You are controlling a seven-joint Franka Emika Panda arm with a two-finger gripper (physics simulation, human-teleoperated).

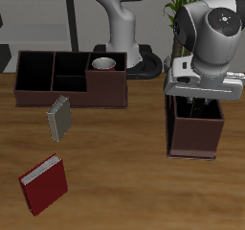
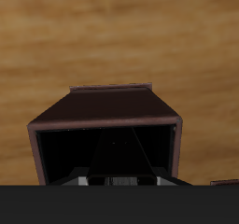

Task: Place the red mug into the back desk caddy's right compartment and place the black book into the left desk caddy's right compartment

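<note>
The red mug [image 1: 103,63] stands in the end cell of the back desk caddy [image 1: 67,95], with only its pale rim and inside showing. My gripper [image 1: 198,107] hangs over the left desk caddy [image 1: 196,143], its fingers dipping into the near square cell, the right compartment. In the wrist view the caddy's rim [image 2: 103,125] frames a dark interior. There a dim dark slab, the black book [image 2: 126,153], runs down from between the fingers of my gripper [image 2: 129,179], which is shut on it. The exterior view hides the book behind the gripper and the caddy wall.
A grey-beige book [image 1: 58,119] stands tilted just in front of the back caddy. A red book [image 1: 44,184] lies near the table's front edge. The robot's base [image 1: 122,37] rises behind the caddies.
</note>
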